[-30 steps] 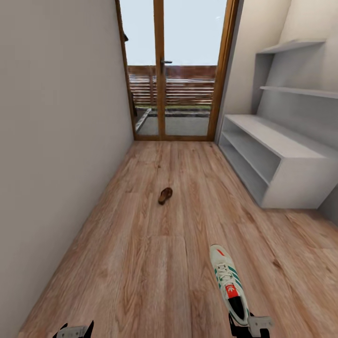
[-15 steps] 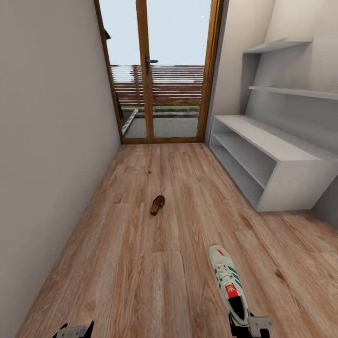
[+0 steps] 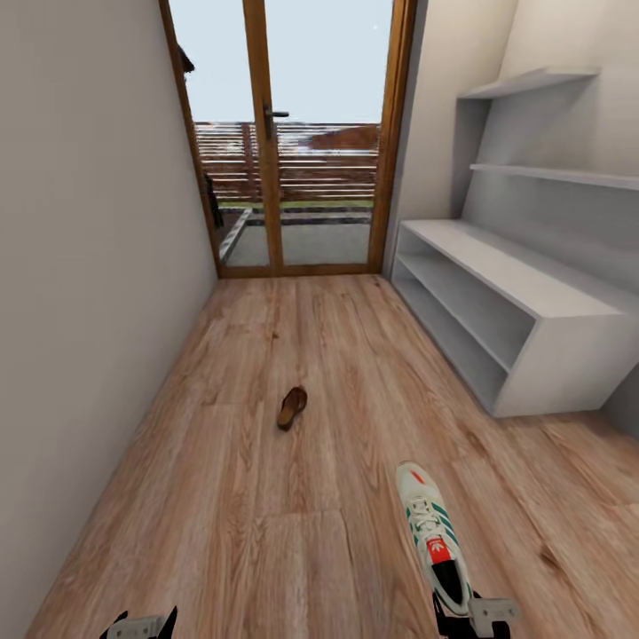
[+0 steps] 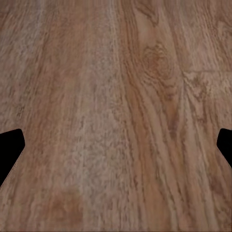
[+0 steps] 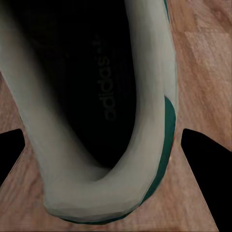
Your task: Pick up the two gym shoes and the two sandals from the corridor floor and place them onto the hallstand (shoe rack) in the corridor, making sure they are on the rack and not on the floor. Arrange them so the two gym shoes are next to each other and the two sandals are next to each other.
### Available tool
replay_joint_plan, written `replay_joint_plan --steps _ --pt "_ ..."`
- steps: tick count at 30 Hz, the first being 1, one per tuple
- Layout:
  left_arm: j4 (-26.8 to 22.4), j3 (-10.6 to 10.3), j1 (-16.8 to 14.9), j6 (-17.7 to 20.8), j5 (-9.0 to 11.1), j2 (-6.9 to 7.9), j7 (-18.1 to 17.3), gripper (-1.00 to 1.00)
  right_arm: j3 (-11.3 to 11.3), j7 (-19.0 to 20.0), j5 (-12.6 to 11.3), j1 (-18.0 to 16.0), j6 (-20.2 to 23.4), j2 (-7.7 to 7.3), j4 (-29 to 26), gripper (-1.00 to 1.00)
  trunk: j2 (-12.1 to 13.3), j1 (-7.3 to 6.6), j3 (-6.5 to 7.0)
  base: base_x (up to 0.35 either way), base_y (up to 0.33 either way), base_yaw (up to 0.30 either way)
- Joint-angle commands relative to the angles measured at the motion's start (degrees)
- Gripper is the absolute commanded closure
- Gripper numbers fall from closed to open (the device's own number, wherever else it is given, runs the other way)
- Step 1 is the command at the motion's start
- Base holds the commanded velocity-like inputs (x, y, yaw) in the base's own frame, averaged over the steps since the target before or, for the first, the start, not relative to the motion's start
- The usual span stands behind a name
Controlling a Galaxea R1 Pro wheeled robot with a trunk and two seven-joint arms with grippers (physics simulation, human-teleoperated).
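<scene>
**Gym shoe held at the heel, sandal lying on the corridor floor**

Jaws of the right gripper (image 3: 470,619) are seen clamped on the heel end of a gym shoe (image 3: 432,534), which is held low in the head view with its toe pointing away from the robot, above the corridor floor (image 3: 293,532). In the right wrist view the shoe's cream collar (image 5: 154,96) and dark insole are seen between the two dark fingers (image 5: 208,169), with a teal stripe at the side. The left gripper (image 3: 142,626) is held low at the left with its jaws apart; bare wood planks are seen between its fingertips (image 4: 9,150). One dark-brown sandal (image 3: 291,406) lies on the floor, well ahead of the shoe and nearer the left wall. The hallstand (image 3: 532,302) stands against the right wall, near the glazed door (image 3: 293,133).
</scene>
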Motion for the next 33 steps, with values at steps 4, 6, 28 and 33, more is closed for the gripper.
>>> replay_joint_plan --steps 4,6,28,33 --pt "0.1 0.3 0.0 -0.1 0.2 -0.03 -0.6 -1.00 -0.3 0.2 0.3 0.0 -0.2 0.03 0.0 1.00 0.0 0.02 -0.05 0.336 0.001 0.000" --pt "0.1 0.3 0.0 -0.1 0.2 -0.03 -0.6 -1.00 -0.3 0.1 0.3 0.0 -0.2 0.04 0.0 1.00 0.0 0.02 -0.05 0.336 0.000 0.000" --pt "0.0 0.2 -0.1 0.2 0.3 -0.03 -0.3 -1.00 -0.2 0.2 0.4 0.0 -0.2 0.11 -0.1 1.00 0.0 0.02 0.04 0.336 0.000 -0.042" --pt "-0.8 0.2 -0.7 0.7 0.2 -0.03 -0.1 -1.00 -0.1 0.5 0.4 -0.5 0.3 0.13 -3.0 1.00 0.0 0.02 0.04 0.180 0.000 -0.005"
